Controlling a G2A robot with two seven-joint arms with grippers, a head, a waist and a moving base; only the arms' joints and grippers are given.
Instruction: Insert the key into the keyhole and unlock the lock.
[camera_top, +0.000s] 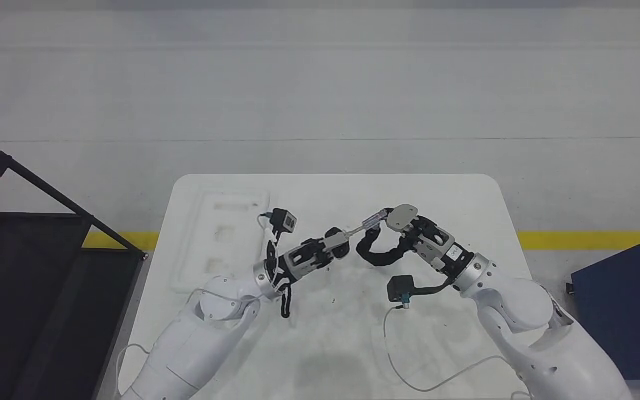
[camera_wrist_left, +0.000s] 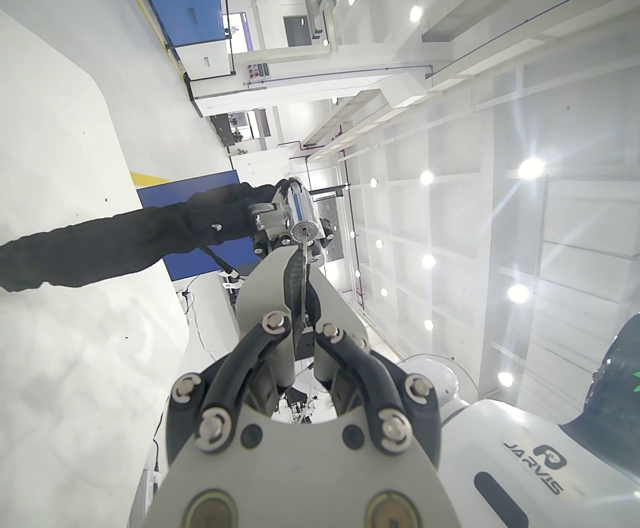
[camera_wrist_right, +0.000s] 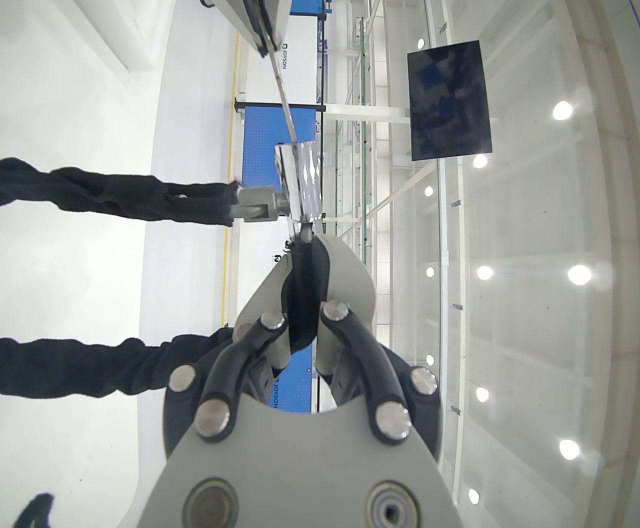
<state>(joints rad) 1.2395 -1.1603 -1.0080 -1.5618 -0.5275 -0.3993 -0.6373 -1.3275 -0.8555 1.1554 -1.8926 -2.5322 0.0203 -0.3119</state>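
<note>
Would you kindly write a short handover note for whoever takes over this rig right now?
Pincers: the left pincer is shut on the key; the right pincer is shut on the lock, with its black cable trailing away.
Things: both are held up between the two arms, key pointing at the lock's end face.
Done: the key tip meets the keyhole; how deep it sits cannot be told.
Left: seat the key fully if needed, turn it, unlock.

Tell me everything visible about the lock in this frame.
The lock is a shiny metal cylinder with a black fabric-sleeved cable looping from a metal fitting on its side. It is held above the table, the right gripper shut on one end; the key in the left gripper meets its round keyhole face.
</note>
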